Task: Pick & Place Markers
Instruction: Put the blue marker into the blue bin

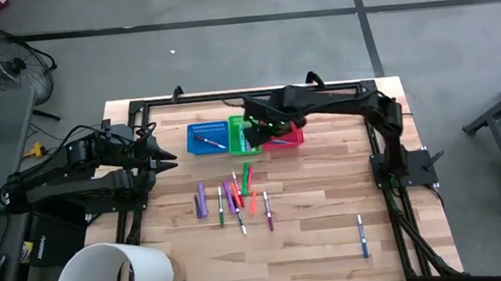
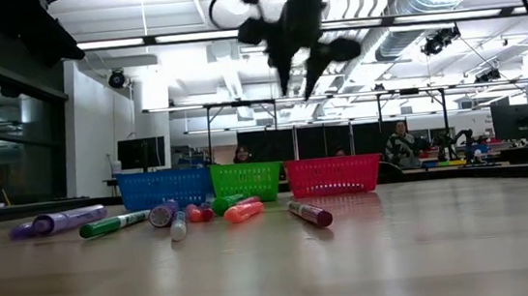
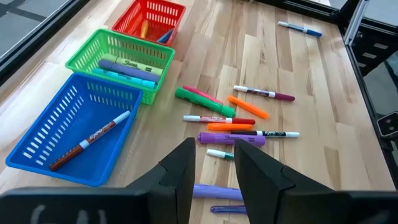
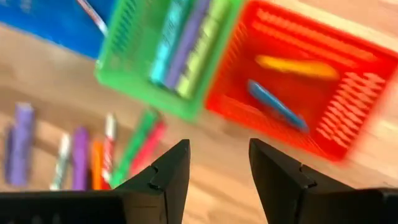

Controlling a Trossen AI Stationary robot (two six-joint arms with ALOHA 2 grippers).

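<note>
Markers (image 1: pixel 234 200) lie loose mid-table, below and short of your right gripper (image 4: pixel 219 168), whose fingers stand apart and empty above the green basket (image 4: pixel 163 93) and red basket (image 4: pixel 323 134). Bring it back over the pile, line up along one marker, then descend. Left gripper (image 3: pixel 214 168) waits, parted, empty.

Bright, even ceiling-strip light, soft shadows, motion blur across the right wrist view.
</note>
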